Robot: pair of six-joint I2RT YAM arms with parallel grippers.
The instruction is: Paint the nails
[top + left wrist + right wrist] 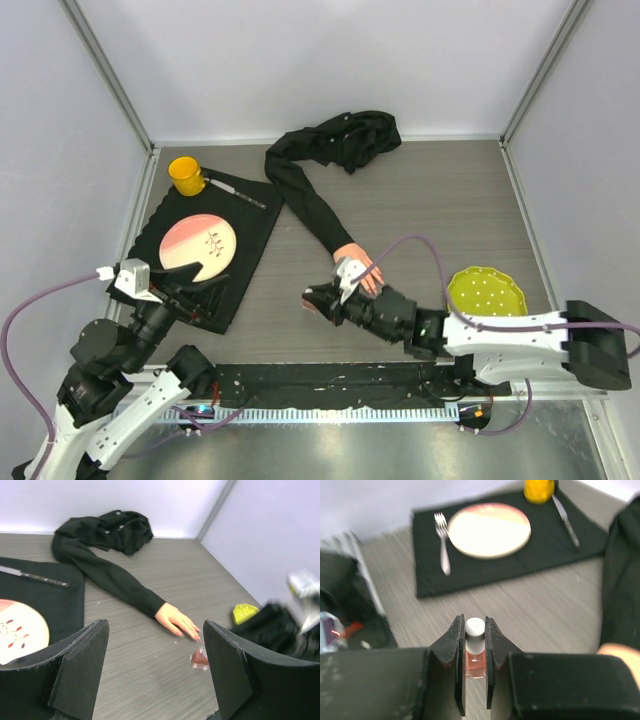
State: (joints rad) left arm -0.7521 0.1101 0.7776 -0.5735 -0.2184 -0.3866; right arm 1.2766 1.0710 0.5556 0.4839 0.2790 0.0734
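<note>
A pale mannequin hand (354, 256) lies palm down mid-table, its long black sleeve (305, 195) running back to a bunched heap. In the left wrist view its pinkish nails (197, 637) point toward the near right. A little way left of the fingertips, my right gripper (322, 300) is shut on the white cap (475, 628) of a small polish bottle (475, 663) with red liquid, standing upright between the jaws. That bottle (199, 658) shows blurred in the left wrist view. My left gripper (155, 672) is open and holds nothing, over the placemat's near edge, well left of the hand.
A black placemat (255, 225) at the left carries a pink-and-cream plate (197, 244), a fork (441, 542), a knife (240, 192) and a yellow cup (186, 175). A yellow-green dotted dish (487, 292) sits at the right, beside the right arm. Walls enclose the table.
</note>
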